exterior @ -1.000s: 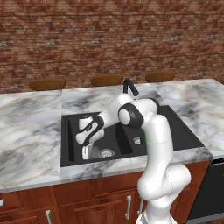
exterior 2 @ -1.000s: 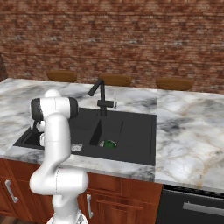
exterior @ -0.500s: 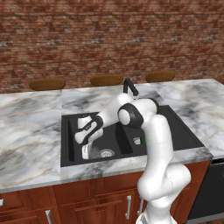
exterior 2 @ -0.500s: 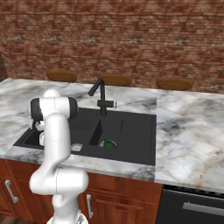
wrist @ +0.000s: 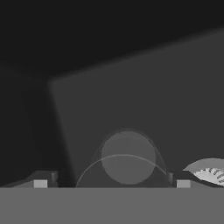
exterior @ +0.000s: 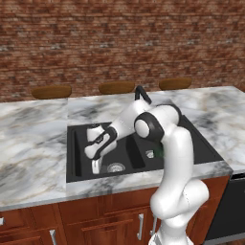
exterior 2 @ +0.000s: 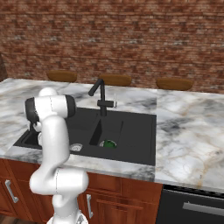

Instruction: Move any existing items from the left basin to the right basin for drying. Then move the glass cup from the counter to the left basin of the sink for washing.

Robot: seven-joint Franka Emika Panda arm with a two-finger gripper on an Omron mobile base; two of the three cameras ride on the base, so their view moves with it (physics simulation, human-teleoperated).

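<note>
- Found the dark two-finger gripper (wrist: 112,183) low in the wide matte black left basin (exterior: 76,154), its tips spread to the edges of the hand view and gripping nothing.
- Saw the small, pale, see-through cylindrical glass cup (wrist: 127,161) between those tips, upright on the basin floor. Could not tell whether either tip touched its rim.
- Judged the step in hand to be the retreat from the set-down cup. Needed a straight lift along the cup's own axis, with no sideways drift or roll, so that neither tip clipped the light glass and tipped it.
- Needed the fingers kept wide until well above the rim, then a rise past the basin wall before any swing.
- Noted the round silver drain (wrist: 209,173) just beside the cup, apart from it.
- Counted 1 thing in the left basin: the cup.
- Counted 1 thing in the narrower black right basin (exterior 2: 133,131): the small glossy dark-green tapered item (exterior 2: 108,143), near the divider at the front.
- Judged both moves as good as done, with only the withdrawal left.
- Saw the black angular faucet (exterior 2: 101,94) behind the divider.
- Saw no other loose item on the white marble counter with grey veins (exterior 2: 188,127).
</note>
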